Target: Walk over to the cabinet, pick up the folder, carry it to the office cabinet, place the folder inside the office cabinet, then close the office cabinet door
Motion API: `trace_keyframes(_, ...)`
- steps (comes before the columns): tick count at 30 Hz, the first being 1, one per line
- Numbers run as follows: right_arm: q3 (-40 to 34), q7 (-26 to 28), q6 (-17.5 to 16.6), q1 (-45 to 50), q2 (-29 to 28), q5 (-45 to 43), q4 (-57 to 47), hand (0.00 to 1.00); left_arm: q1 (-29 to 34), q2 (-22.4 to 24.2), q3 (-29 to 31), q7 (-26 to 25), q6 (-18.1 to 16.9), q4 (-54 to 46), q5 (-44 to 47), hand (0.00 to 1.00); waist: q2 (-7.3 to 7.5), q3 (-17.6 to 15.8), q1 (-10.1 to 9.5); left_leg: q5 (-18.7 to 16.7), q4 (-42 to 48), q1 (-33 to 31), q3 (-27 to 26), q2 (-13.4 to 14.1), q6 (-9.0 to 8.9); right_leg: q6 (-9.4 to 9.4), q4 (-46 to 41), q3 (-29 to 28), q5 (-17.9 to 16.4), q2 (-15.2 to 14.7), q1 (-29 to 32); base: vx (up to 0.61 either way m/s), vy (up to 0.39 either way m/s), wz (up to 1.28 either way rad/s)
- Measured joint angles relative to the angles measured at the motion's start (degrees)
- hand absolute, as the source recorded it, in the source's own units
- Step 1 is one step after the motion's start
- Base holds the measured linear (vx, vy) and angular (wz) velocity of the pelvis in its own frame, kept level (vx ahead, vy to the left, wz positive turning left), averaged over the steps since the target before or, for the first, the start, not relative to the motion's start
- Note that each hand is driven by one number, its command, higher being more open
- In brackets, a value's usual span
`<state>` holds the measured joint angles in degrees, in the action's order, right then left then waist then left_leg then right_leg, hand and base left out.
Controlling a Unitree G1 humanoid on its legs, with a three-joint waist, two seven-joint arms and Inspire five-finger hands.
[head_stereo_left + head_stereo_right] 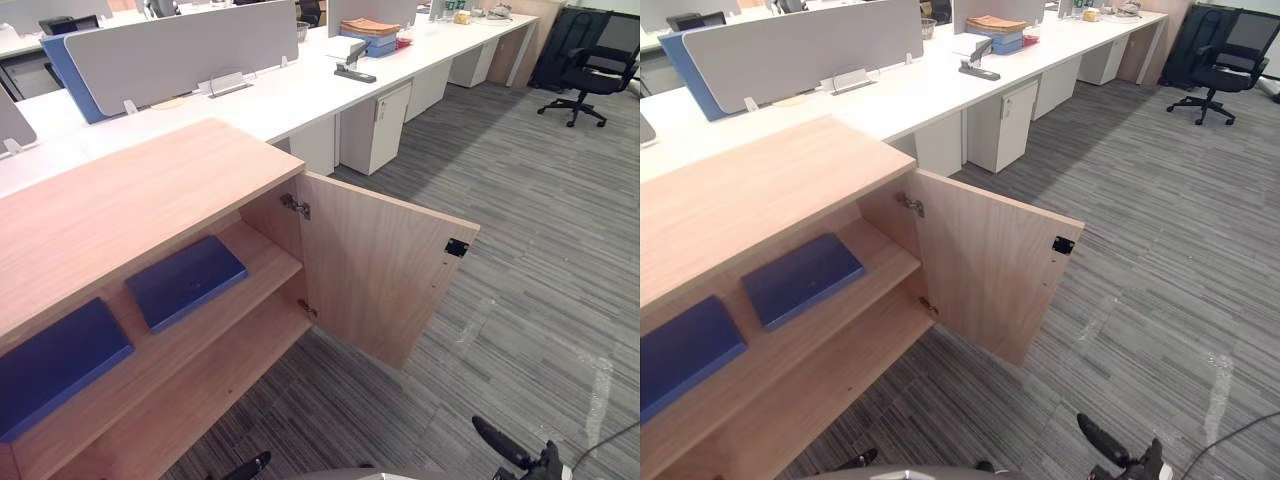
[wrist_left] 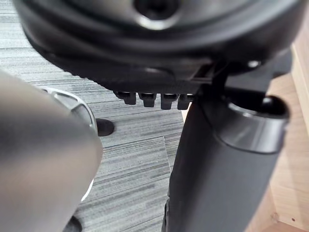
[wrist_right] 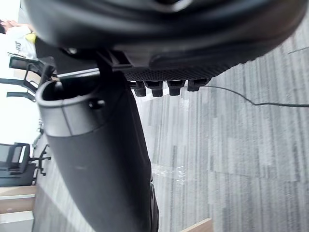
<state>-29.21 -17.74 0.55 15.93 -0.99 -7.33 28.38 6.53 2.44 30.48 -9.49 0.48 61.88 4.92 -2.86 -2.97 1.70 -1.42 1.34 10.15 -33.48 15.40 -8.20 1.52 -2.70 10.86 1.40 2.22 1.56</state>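
As the door (image 1: 385, 270) stands open, left hand (image 2: 145, 58) and right hand (image 3: 159, 34) hang empty, fingers (image 2: 147, 99) relaxed.

So the background is basically standard open-plan office. There's a long white desk (image 1: 290, 95) running away toward the far end, with a grey divider screen (image 1: 190, 45) standing along it and a blue panel (image 1: 62, 60) poking out behind the screen's left end. A little clear card stand (image 1: 226, 83) sits at the foot of the screen. Further along the desk there's a black stapler-looking thing (image 1: 352, 68), and just past it a stack of papers and files (image 1: 372, 35), orange on top. A white drawer unit (image 1: 378, 125) is tucked under the desk. A black office chair (image 1: 590, 75) sits far right on grey striped carpet (image 1: 540, 250).
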Motion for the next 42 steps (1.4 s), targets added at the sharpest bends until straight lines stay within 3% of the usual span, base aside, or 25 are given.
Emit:
trace_keyframes(7, -1.18, -1.13, -1.58, -6.16, -0.42, 0.36, -4.50, 1.00, -0.06, -0.35, -2.32, 0.05, -0.01, 0.00, -0.01, 1.00, -0.89, 0.00, -0.53, 0.96, -0.25, -0.42, 1.70, -0.99, 1.39, -0.07, 0.12, 1.36, -0.53, -1.02, -0.68, 0.01, 0.020, 0.12)
trace_keyframes(16, 2.25, -0.21, -2.15, -13.39, 6.69, 0.71, -4.40, 1.00, 2.13, -2.10, -4.89, 0.69, -0.03, 0.08, -1.06, 1.00, -1.66, -1.16, -1.59, 1.49, -0.12, -1.32, 6.53, -1.62, 2.11, -0.68, 0.70, 5.27, -0.97, -2.30, -2.61, -0.04, 0.003, 0.26)
trace_keyframes(23, 8.89, 1.48, -3.28, -20.35, 11.92, 0.62, 0.44, 1.00, 4.38, -2.60, -4.90, 1.26, 0.03, 0.28, -1.04, 1.00, -1.37, -1.35, -3.41, 1.46, -0.04, -2.12, 8.78, -1.66, 2.09, -0.67, 1.19, 6.87, -0.45, -2.47, -3.08, -0.03, 0.005, 0.12)
trace_keyframes(37, 13.06, 2.93, -3.73, -32.83, 20.24, -4.81, 14.31, 1.00, 4.19, -2.99, -5.68, 1.36, -0.02, 0.27, -1.04, 1.00, -2.43, -2.02, -3.25, 1.40, 0.12, -2.67, 11.16, -1.88, 2.03, -0.69, 1.74, 8.99, -0.29, -2.84, -4.15, -0.01, 0.005, 0.07)
trace_keyframes(42, 18.17, 7.04, -3.71, -33.30, 24.58, -6.47, 16.97, 1.00, 4.38, -3.70, -5.67, 1.47, -0.01, 0.29, -1.06, 1.00, -2.36, -2.30, -2.65, 1.40, 0.18, -2.77, 11.34, -1.90, 2.03, -0.68, 1.66, 9.10, -0.30, -2.87, -4.12, 0.00, 0.000, 0.01)
